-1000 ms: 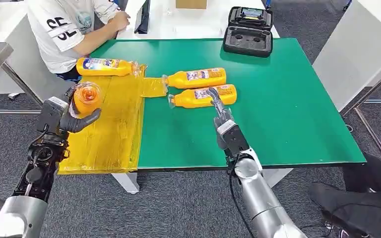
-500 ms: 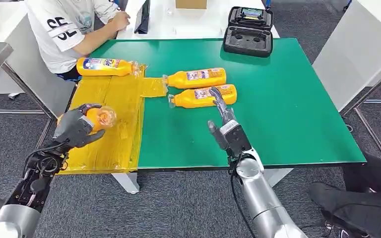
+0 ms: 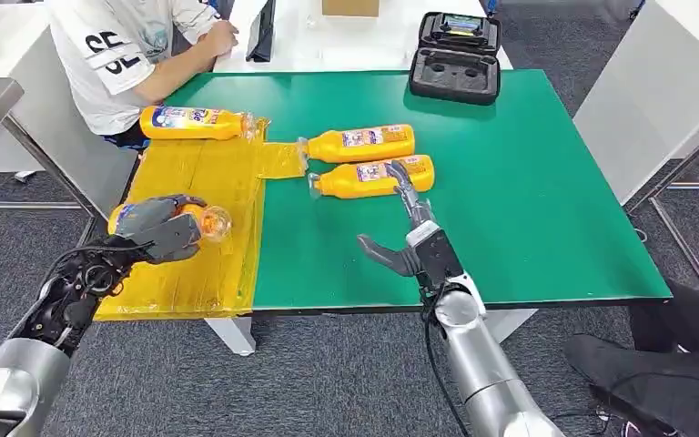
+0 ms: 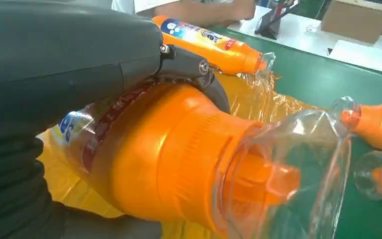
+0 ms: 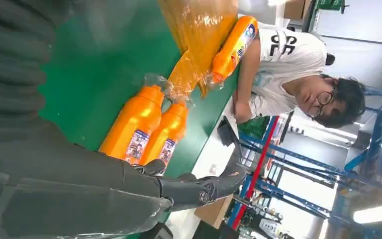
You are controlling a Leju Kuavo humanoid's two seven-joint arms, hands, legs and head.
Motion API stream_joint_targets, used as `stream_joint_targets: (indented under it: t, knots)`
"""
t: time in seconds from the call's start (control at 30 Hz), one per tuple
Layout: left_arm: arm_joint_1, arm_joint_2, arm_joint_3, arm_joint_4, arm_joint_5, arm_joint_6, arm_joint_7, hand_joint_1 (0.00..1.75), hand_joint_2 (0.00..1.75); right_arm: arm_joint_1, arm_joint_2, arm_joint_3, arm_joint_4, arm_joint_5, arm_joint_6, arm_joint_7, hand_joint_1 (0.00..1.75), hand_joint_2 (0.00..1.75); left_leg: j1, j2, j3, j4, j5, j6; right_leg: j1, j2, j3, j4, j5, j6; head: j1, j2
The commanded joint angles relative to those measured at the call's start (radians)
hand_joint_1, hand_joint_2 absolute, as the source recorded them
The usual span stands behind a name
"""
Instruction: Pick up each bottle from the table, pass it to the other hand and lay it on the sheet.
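Bottles are the whole game here, and 1 of them is in the left hand [image 3: 159, 232] right now, so let's go from the robot outward. That held bottle [image 3: 177, 221] is gripped around its body, fingers wrapped tight, lying roughly sideways with its clear cap pointing toward the green table [image 3: 510, 200], low over the near part of the yellow sheet [image 3: 209, 196]. The left wrist view shows the grip up close, dark fingers [image 4: 189, 67] curled over the orange shoulder, but I can't tell if the bottle is touching the sheet yet. The right hand [image 3: 405, 241] is over the green table, holding nothing, fingers spread apart, thumb sticking out toward the sheet, and the longest fingers reaching up to the nearer bottle [image 3: 373, 177] of the pair that's lying there; looks like they overlap it, but contact is hard to call. Just behind that one lies the second table bottle [image 3: 359, 143], side by side with it, caps facing the sheet. At the far edge of the sheet lies 1 bottle already placed [image 3: 196, 122]. Past that a person [image 3: 136, 45] sits at the table corner, and a black case [image 3: 456, 56] rests at the far end. My read: 1 done, 1 about to be laid down, 2 left to go.
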Motion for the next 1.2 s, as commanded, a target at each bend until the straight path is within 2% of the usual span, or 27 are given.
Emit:
stream_joint_targets:
  t: [0.03, 0.4, 0.73, 0.97, 1.03, 1.2]
  knots:
    - [-0.254, 0.032, -0.181, 0.172, -0.069, -0.104, 0.011, 1.75, 1.75, -0.025, 0.008, -0.022, 0.072, 0.001, 0.009, 0.008, 0.00, 1.75, 0.003, -0.002, -0.003, 0.003, 0.000, -0.002, 0.003, -0.003, -0.001, 0.001, 0.000, -0.002, 0.000, 0.000]
    - [-0.265, 0.052, -0.293, 0.179, -0.162, -0.131, 0.071, 1.75, 1.75, -0.010, 0.019, -0.031, 0.048, 0.004, 0.014, 0.027, 0.00, 1.75, 0.002, 0.000, -0.001, 0.001, 0.000, -0.002, 0.002, 0.000, 0.000, 0.000, 0.000, -0.002, 0.000, 0.000]
    - [-0.265, 0.034, -0.291, 0.215, -0.141, -0.146, 0.066, 1.75, 1.75, 0.000, 0.019, -0.037, 0.036, 0.005, 0.014, 0.030, 0.00, 1.75, 0.002, 0.000, -0.002, 0.001, 0.000, -0.001, 0.002, -0.001, -0.001, 0.000, 0.000, -0.001, 0.000, 0.000]
    - [-0.252, -0.012, -0.286, 0.344, -0.127, -0.113, 0.110, 1.75, 1.75, 0.015, 0.018, -0.052, 0.013, 0.009, 0.016, 0.036, 0.00, 1.75, 0.001, -0.001, 0.000, 0.000, 0.000, -0.001, 0.001, -0.001, 0.000, 0.000, 0.000, -0.001, 0.000, 0.000]
    - [-0.253, -0.015, -0.272, 0.358, -0.112, -0.119, 0.106, 1.75, 1.75, 0.019, 0.016, -0.054, 0.011, 0.008, 0.015, 0.036, 0.00, 1.75, 0.001, -0.001, 0.007, 0.000, 0.000, -0.001, 0.001, -0.001, 0.000, 0.000, 0.000, -0.001, 0.000, 0.000]
    - [-0.261, -0.022, -0.261, 0.397, -0.111, -0.123, 0.110, 1.75, 1.75, 0.017, 0.015, -0.055, 0.034, 0.004, 0.019, 0.037, 0.00, 1.75, 0.002, -0.001, 0.006, 0.002, 0.001, -0.002, 0.003, -0.002, 0.000, 0.000, 0.001, -0.001, 0.000, 0.000]
